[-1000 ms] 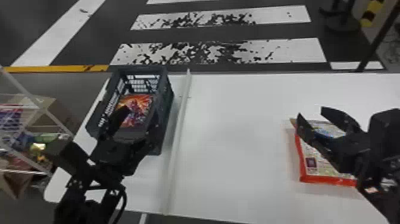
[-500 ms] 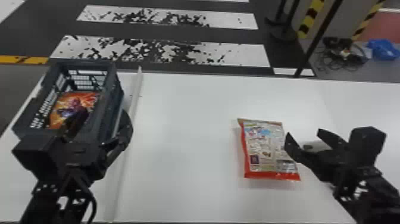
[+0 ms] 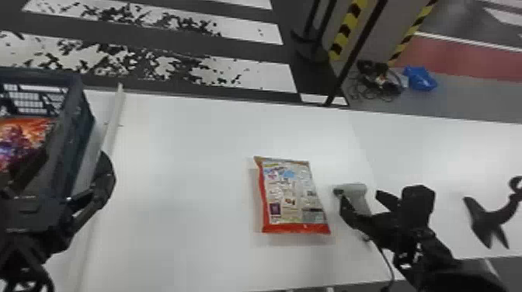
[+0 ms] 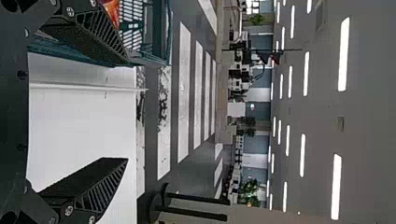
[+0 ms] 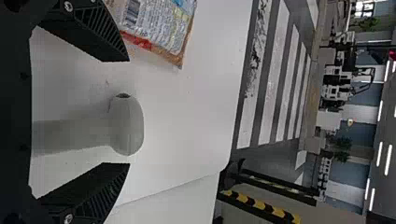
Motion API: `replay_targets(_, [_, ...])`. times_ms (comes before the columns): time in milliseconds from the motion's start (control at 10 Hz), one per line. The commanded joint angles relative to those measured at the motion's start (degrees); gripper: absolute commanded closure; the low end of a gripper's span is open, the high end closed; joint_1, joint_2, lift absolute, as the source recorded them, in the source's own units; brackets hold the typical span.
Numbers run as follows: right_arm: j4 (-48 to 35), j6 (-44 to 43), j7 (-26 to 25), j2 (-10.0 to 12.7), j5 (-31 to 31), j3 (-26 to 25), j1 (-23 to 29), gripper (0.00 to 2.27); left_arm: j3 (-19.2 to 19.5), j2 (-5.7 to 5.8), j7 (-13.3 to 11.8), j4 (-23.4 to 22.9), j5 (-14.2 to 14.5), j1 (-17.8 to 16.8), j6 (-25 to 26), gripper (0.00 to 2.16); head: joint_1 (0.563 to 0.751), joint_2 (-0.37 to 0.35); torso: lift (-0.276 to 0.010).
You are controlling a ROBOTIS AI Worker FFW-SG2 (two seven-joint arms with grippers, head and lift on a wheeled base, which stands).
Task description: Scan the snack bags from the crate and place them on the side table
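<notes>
Right wrist view: pale-grey plastic handheld scanner (image 5: 127,128) lies before the spread black right pincer (image 5: 129,112), handle running back toward it; the red-edged, printed plastic snack bag (image 5: 156,28) rests on the pincer's left.

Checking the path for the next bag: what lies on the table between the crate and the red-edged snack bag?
In the head view, a long white strip beside the crate, then bare tabletop up to the snack bag.
</notes>
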Motion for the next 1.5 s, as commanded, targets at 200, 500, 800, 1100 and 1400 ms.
replay_targets(200, [7.3,1.5,0.6,-2.0,2.6,0.8,-3.8,0.20,0.0,0.35,-0.2,0.5,0.1,-0.1,0.6,0.15,0.695,-0.296,-0.094])
replay_targets(500, [10.6,5.0,0.5,-2.9,5.5,1.8,-6.4,1.18,0.4,0.61,-0.2,0.7,0.4,-0.2,1.3,0.15,0.695,-0.305,-0.094])
replay_targets(800, [8.0,5.3,-0.5,-2.5,5.3,1.0,-5.5,2.18,0.4,0.61,-0.2,0.9,0.6,-0.2,1.3,0.15,0.695,-0.316,-0.094])
replay_targets(1100, [-4.8,11.7,0.9,-0.9,3.9,0.8,0.5,2.24,0.4,0.61,-0.2,1.3,0.9,-0.2,1.3,0.15,0.695,-0.314,-0.094])
replay_targets(1400, [-14.5,18.4,4.5,0.6,3.5,3.0,4.4,2.24,0.4,0.61,-0.2,1.6,1.0,-0.2,1.3,0.15,0.695,-0.264,-0.094])
